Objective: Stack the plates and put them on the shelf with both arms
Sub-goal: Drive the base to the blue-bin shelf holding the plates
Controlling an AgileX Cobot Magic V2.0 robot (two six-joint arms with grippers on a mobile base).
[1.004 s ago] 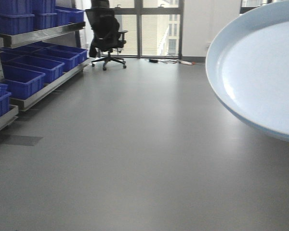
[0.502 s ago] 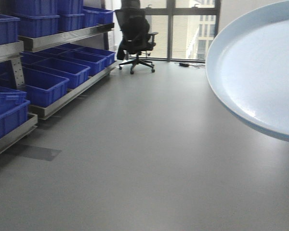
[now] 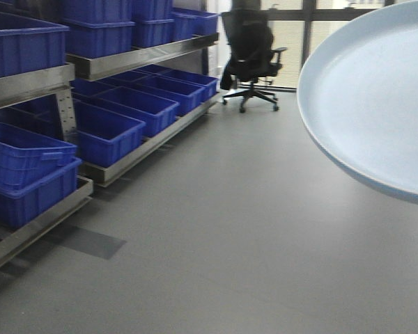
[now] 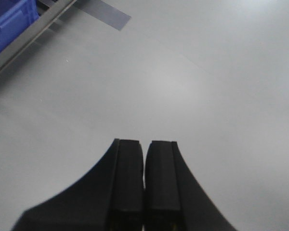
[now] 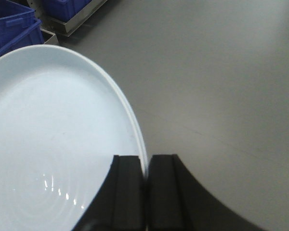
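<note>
The right gripper [image 5: 145, 163] pinches the plate [image 5: 53, 134] rim, maybe two stacked; left gripper [image 4: 144, 154] clenched empty. Carrying step, I'd say: next, face the shelf [image 3: 136, 59], add left support.

A plain grey floor [image 3: 251, 229] spreads below and ahead of the left gripper [image 4: 144, 144] and the right gripper [image 5: 145, 159]. Ahead and to the left of both runs the steel shelf [image 3: 136, 61], its bottom tier low to the floor. Blue crates [image 3: 111, 132] sit in rows on its tiers, some stacked. A darker rectangular patch [image 3: 90, 241] marks the floor beside the nearest rail, ahead-left of the left gripper. Far ahead, a black office chair [image 3: 254, 52] stands on the floor near the shelf's far end.
</note>
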